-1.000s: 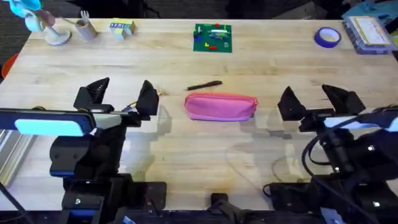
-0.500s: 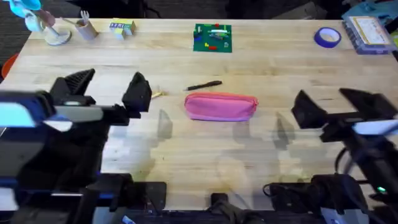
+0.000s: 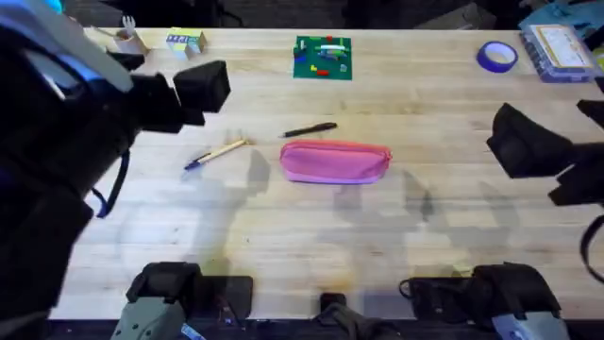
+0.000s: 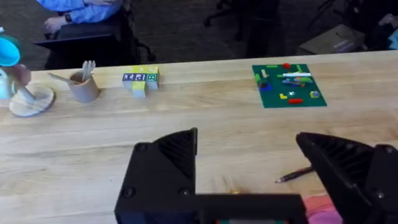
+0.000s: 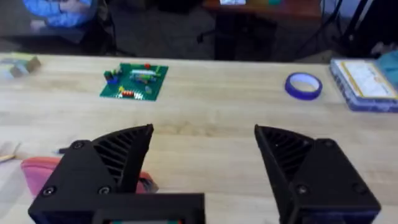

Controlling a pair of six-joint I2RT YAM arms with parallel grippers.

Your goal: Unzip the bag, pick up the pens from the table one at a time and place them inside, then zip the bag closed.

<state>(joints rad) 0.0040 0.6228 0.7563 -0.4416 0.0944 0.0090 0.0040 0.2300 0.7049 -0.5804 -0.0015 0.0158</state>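
Note:
The pink bag (image 3: pixel 335 162) lies zipped shut at the middle of the table (image 3: pixel 396 94). A black pen (image 3: pixel 310 130) rests just behind it, and a yellowish pen (image 3: pixel 215 154) with a blue tip lies to its left. My left gripper (image 3: pixel 175 93) is raised high at the left, open and holding nothing, well away from the bag. My right gripper (image 3: pixel 564 137) hangs open and holds nothing at the right edge. In the left wrist view the open gripper (image 4: pixel 249 168) frames the black pen (image 4: pixel 295 176) and a corner of the bag (image 4: pixel 320 213). The right wrist view has the bag (image 5: pixel 34 174) beyond the open gripper (image 5: pixel 205 165).
A green brick plate (image 3: pixel 323 57) sits at the back centre. A purple tape roll (image 3: pixel 496 56) and a flat box (image 3: pixel 559 49) are at the back right. A cup (image 3: pixel 130 40) and a small block (image 3: pixel 185 42) stand at the back left.
Both arms have risen and drawn outward from the bag. The left arm's lift has uncovered the yellowish pen. Bag and pens have not moved.

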